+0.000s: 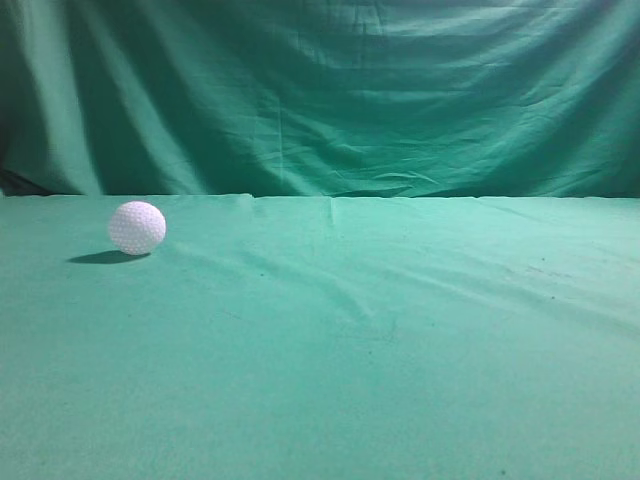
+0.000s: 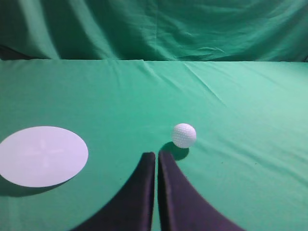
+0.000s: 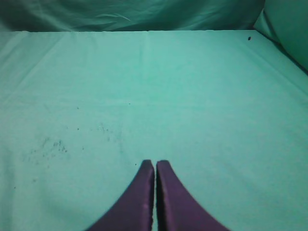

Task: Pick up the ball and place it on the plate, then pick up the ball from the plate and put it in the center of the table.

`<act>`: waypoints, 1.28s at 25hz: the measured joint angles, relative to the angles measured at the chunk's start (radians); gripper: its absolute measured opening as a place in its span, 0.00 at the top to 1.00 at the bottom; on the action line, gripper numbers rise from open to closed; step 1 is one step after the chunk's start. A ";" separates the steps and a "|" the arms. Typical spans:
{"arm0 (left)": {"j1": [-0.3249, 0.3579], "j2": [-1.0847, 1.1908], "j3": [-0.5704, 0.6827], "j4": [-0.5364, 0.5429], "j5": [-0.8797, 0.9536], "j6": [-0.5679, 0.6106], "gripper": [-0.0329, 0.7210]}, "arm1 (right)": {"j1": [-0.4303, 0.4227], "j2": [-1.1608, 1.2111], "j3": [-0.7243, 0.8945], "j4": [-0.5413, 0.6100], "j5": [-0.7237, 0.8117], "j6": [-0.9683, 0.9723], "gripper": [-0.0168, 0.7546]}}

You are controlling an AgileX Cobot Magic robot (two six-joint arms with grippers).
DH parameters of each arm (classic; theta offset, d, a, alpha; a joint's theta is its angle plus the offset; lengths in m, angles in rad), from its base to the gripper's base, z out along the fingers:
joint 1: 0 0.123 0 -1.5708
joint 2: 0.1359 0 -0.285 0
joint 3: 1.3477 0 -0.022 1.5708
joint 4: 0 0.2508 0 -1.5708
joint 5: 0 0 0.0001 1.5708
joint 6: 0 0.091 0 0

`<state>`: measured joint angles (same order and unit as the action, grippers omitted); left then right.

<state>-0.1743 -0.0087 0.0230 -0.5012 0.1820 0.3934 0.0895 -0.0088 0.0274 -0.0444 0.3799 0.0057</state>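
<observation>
The white dimpled ball (image 1: pixel 137 227) rests on the green-clothed table (image 1: pixel 400 330) at the left of the exterior view. In the left wrist view the ball (image 2: pixel 184 135) lies just beyond and right of my left gripper (image 2: pixel 156 155), which is shut and empty. A flat white round plate (image 2: pixel 42 155) lies on the cloth to the left of that gripper. My right gripper (image 3: pixel 155 163) is shut and empty over bare cloth. Neither gripper shows in the exterior view, and the plate is out of that view.
A draped green backdrop (image 1: pixel 330 90) hangs behind the table's far edge. In the right wrist view the table's right edge (image 3: pixel 279 45) runs diagonally at the upper right, with small dark specks (image 3: pixel 48 144) on the cloth.
</observation>
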 joint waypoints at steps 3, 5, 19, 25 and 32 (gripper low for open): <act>0.000 0.000 0.000 0.091 0.025 0.002 0.96 | 0.000 0.000 0.000 0.000 0.000 0.000 0.98; 0.000 0.000 0.000 0.134 0.038 0.002 0.96 | 0.000 0.000 0.000 0.000 0.000 -0.002 0.98; 0.166 0.000 0.000 0.229 0.172 0.002 0.96 | 0.000 0.000 0.000 0.000 0.002 -0.002 0.98; 0.165 0.000 0.000 0.230 0.174 0.002 0.96 | 0.000 0.000 0.000 0.000 0.002 -0.002 0.98; 0.163 0.000 -0.002 0.304 0.176 -0.072 0.96 | 0.000 0.000 0.000 0.000 0.003 -0.002 0.98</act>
<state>-0.0114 -0.0087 0.0212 -0.1972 0.3583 0.3217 0.0895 -0.0088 0.0274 -0.0444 0.3826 0.0042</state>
